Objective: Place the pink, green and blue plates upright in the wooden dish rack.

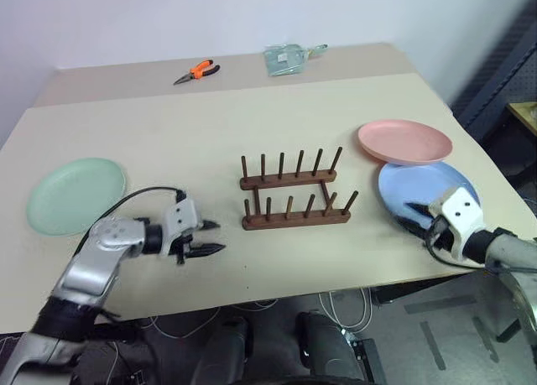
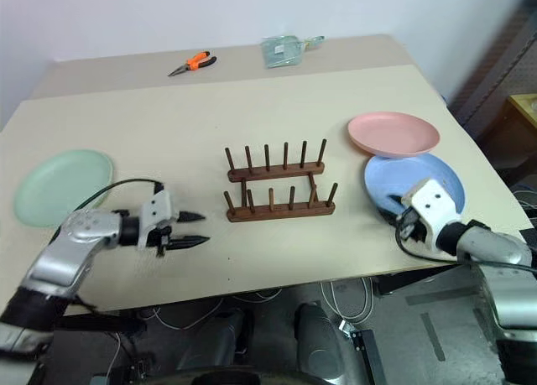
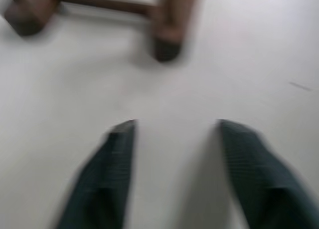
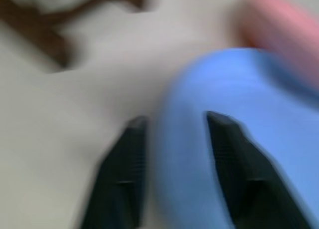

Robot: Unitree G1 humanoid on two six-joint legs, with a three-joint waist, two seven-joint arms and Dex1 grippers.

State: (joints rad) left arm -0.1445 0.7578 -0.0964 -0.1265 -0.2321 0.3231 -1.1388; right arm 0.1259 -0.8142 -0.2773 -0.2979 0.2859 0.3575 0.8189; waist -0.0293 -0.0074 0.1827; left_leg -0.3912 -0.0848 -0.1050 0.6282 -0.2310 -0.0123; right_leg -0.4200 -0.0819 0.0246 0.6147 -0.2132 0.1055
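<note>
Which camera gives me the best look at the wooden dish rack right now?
The left eye view: the whole wooden dish rack shows mid-table, both peg rows clear and empty. The right eye view shows much the same. The left wrist view catches a blurred end of its base; the right wrist view shows a brown blur at the edge.

A pair of orange-handled metal pliers [image 1: 198, 70] is lying at the upper left of the beige desk [image 1: 168, 125], and a small teal dustpan is sitting near the upper centre, well apart from the pliers.

No readable text, label, brand, number or sign appears on anything in these views.
</note>
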